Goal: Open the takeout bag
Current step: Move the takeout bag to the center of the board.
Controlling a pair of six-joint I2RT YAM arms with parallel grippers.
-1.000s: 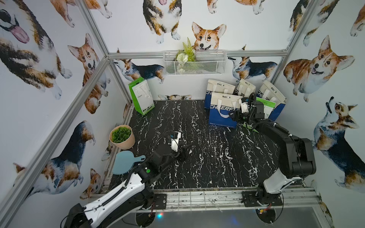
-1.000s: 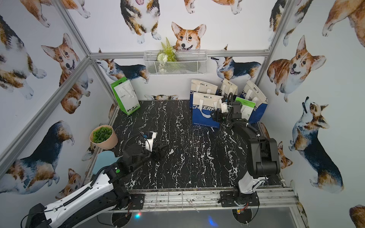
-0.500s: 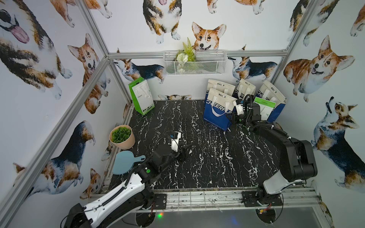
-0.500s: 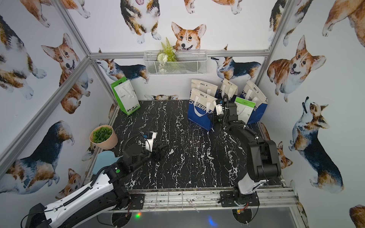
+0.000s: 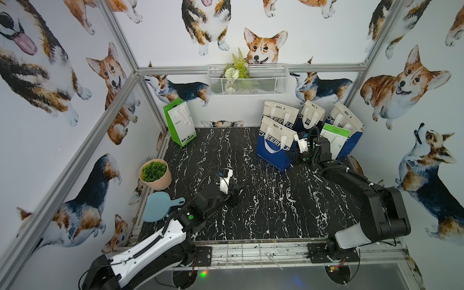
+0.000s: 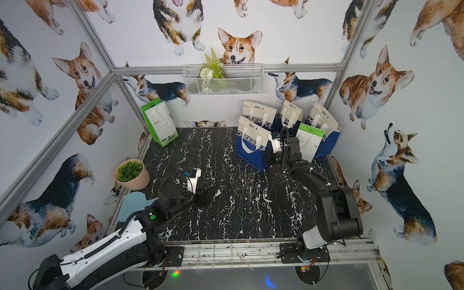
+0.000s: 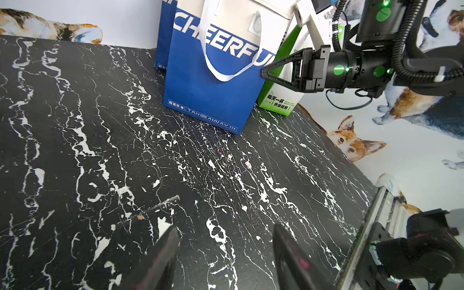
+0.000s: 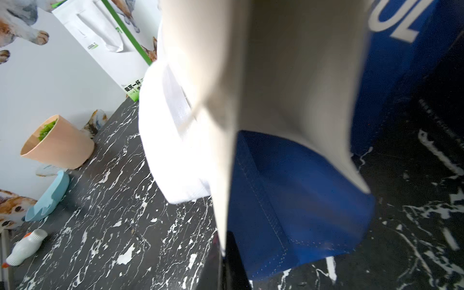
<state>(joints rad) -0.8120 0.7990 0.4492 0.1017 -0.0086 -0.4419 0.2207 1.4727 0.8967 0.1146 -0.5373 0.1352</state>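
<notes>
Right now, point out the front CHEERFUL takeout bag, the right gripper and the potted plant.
front CHEERFUL takeout bag [image 5: 278,160]: in a top view, blue front panel.
right gripper [image 7: 263,71]: left wrist view, tips of its closed fingers at the bag's edge.
potted plant [image 5: 153,172]: in a top view, green leaves.

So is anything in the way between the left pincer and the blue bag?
No, nothing visible. Only bare black table lies between the left pincer and the blue bag. The right pincer is shut on the bag's side edge.
</notes>
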